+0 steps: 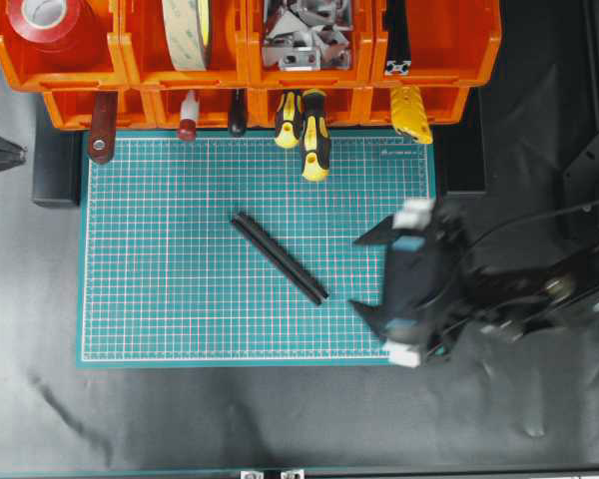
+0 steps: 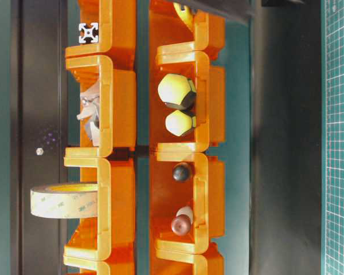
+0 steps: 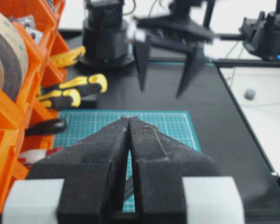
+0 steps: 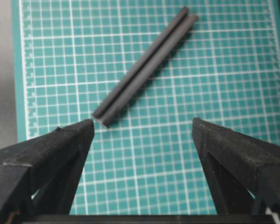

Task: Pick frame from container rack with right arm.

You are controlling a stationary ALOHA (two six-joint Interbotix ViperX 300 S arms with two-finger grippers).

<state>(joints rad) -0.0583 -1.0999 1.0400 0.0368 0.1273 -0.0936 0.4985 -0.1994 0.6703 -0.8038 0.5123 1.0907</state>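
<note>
Hovering right arm [image 1: 499,299] fingers [image 4: 60,140] spread wide, empty, near frame [image 1: 279,257] on green mat [image 1: 160,299]. Judging frame stiff, smooth, light; gripping mid-length across narrow width.

Layout from my station: rack behind the mat, a frame lying loose on it.

Overhead, I have the container rack [image 1: 245,75] along the far edge of the cutting mat [image 1: 160,299], overhanging it on both sides. A frame [image 1: 279,256] lies diagonally on the mat's middle, apart from everything. In the rack's upper row, left to right: a tape roll [image 1: 50,25], a second tape roll on edge [image 1: 187,32], metal brackets [image 1: 304,38], and another frame [image 1: 399,50] in the rightmost bin. Screwdriver handles [image 1: 307,130] stick out of the lower row over the mat's far edge. The right gripper [image 1: 379,271] sits over the mat's right edge, the left gripper [image 1: 5,155] off its left side.
</note>
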